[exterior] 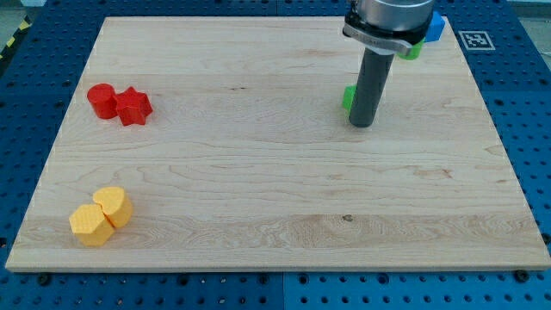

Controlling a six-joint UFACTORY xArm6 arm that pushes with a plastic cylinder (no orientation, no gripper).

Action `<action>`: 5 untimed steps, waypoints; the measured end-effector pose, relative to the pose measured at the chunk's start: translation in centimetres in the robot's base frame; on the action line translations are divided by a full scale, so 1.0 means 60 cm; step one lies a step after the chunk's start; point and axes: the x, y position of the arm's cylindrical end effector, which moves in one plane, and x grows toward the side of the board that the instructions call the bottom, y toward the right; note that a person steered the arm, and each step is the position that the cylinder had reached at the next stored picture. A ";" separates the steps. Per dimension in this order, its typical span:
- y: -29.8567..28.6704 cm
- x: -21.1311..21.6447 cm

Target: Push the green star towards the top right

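The green star (348, 97) lies right of the board's centre, towards the view's top, mostly hidden behind the rod; only its left edge shows. My tip (361, 123) rests on the board just in front of and touching or nearly touching the star. A green cylinder (417, 51) and a blue block (436, 26) sit at the top right corner, partly hidden by the arm.
A red cylinder (102, 100) and a red star (133, 107) touch each other at the view's left. Two yellow blocks (102, 215) sit together at the bottom left. The wooden board (275, 207) lies on a blue pegboard table.
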 end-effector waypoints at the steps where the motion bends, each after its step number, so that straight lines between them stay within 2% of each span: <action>1: 0.000 -0.040; 3: 0.000 -0.162; 5: 0.004 -0.216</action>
